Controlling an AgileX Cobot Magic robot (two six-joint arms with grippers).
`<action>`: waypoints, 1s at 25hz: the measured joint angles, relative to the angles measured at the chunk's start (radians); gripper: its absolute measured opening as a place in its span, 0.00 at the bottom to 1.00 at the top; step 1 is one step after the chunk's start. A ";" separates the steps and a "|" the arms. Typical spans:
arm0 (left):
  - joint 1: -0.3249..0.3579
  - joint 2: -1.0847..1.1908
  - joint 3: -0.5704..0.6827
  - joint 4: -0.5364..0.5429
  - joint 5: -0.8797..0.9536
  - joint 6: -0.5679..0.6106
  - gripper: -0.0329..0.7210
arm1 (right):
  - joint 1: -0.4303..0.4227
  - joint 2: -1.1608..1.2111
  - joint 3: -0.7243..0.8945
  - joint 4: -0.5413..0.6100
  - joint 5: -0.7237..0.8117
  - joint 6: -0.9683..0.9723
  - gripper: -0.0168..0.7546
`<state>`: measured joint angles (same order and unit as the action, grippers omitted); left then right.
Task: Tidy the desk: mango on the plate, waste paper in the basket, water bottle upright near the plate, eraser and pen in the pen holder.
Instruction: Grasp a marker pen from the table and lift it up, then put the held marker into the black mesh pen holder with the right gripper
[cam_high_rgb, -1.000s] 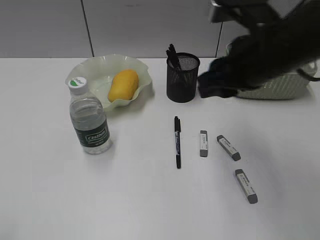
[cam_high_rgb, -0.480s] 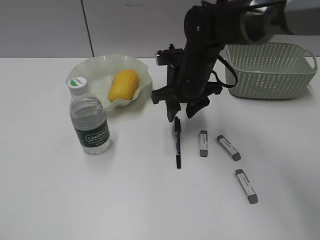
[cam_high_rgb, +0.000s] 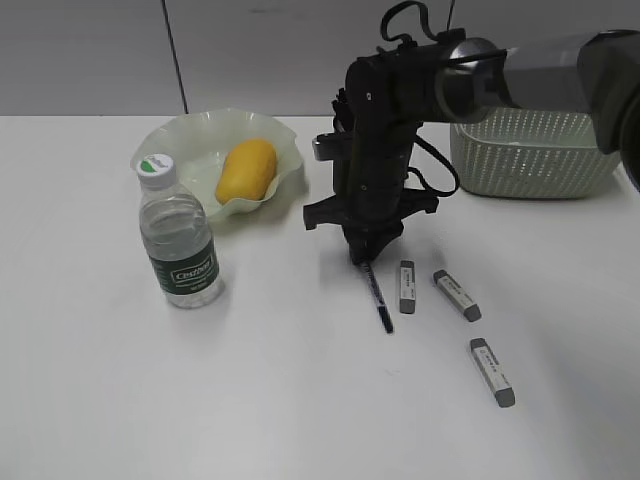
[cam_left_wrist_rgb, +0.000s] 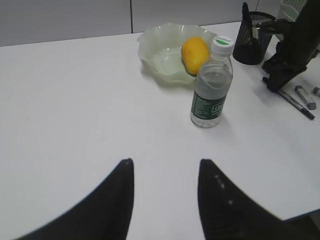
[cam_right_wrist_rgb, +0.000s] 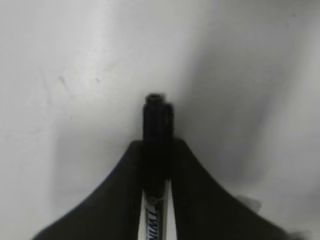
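Exterior view: right gripper (cam_high_rgb: 365, 256) clamped on the top end of the pen (cam_high_rgb: 377, 292), just in front of the pen holder (cam_high_rgb: 343, 140), pen slanting down to the desk (cam_high_rgb: 300, 400). Three erasers (cam_high_rgb: 406, 287) lying right of the pen. Mango (cam_high_rgb: 246, 171) on the plate (cam_high_rgb: 175, 140), left of the pen holder; water bottle (cam_high_rgb: 178, 240) upright in front of the plate; basket (cam_high_rgb: 530, 155) right of the pen holder.

Left wrist view: left gripper (cam_left_wrist_rgb: 165, 200) spread apart, holding nothing, well short of the water bottle (cam_left_wrist_rgb: 212, 85); mango (cam_left_wrist_rgb: 194, 52) and plate (cam_left_wrist_rgb: 160, 45) behind the bottle.

Right wrist view: fingers (cam_right_wrist_rgb: 125, 200) pinching the pen (cam_right_wrist_rgb: 156, 145) from both sides, above the desk (cam_right_wrist_rgb: 60, 75).
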<state>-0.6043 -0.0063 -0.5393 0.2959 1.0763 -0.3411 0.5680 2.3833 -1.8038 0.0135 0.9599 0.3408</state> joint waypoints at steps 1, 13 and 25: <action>0.000 0.000 0.000 0.000 0.000 0.000 0.45 | 0.004 -0.004 0.000 -0.013 -0.004 0.007 0.20; 0.000 0.000 0.000 -0.001 0.001 0.000 0.42 | 0.010 -0.403 0.182 -1.088 -0.740 0.693 0.20; 0.000 0.000 0.000 -0.001 0.001 0.000 0.40 | -0.099 -0.232 0.206 -1.463 -0.885 1.150 0.20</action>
<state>-0.6043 -0.0063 -0.5393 0.2947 1.0771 -0.3411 0.4688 2.1509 -1.5983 -1.4500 0.0752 1.4912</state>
